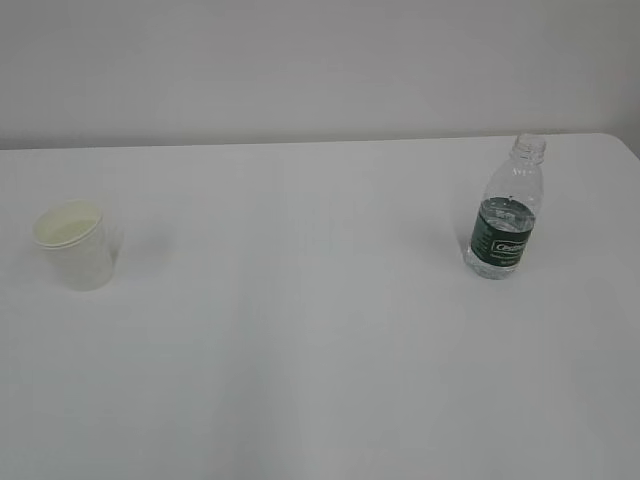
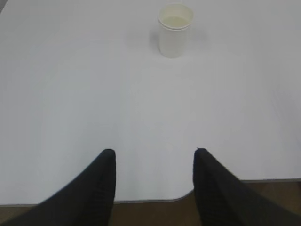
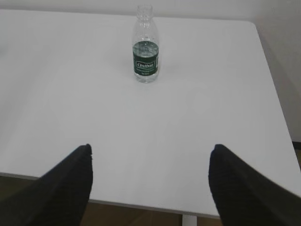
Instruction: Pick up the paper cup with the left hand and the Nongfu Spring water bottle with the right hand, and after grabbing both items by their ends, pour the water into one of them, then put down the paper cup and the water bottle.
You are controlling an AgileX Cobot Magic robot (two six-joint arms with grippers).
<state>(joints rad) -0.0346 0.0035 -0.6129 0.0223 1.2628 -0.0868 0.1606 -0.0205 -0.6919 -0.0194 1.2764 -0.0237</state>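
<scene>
Exterior view shows the paper cup (image 1: 72,245) upright at the table's (image 1: 300,350) left side and the water bottle (image 1: 506,210) upright at the right, well apart, with no arm in sight. The left gripper (image 2: 154,157) hangs at the near table edge with its jaws spread and empty, the cup far ahead and slightly right of its centre line. The right gripper (image 3: 150,153) is spread wider, also empty, the bottle ahead and slightly left. The bottle has no cap and holds water (image 1: 500,240) up to the label, so an off-centre approach could tip and spill it. The light cup could be knocked over or crushed.
</scene>
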